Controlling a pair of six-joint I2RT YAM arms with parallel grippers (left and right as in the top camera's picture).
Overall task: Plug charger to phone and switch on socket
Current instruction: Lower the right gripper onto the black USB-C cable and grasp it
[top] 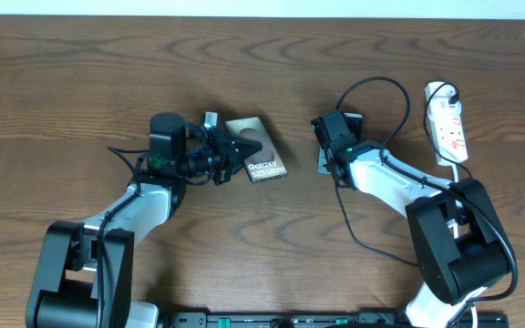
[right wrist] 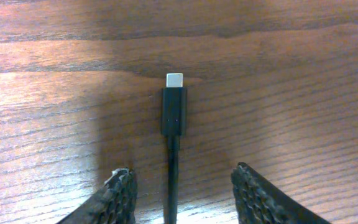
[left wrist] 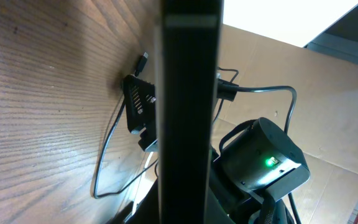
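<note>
Right of the phone [top: 264, 155], the charger [right wrist: 173, 115] lies flat on the wooden table [right wrist: 303, 74]. Its connector tip points away from the right gripper [right wrist: 184, 179], whose fingers stand apart on either side of the cable, not touching it. The left gripper [top: 233, 150] is clamped on the phone. Farther right of the phone lies the white socket [top: 448, 128], with the charger's black plug at its far end.

Charger [right wrist: 173, 112], silver-tipped, lies flat; dark phone [top: 261, 155] seemingly tilted up; white socket [top: 447, 123] far right.
</note>
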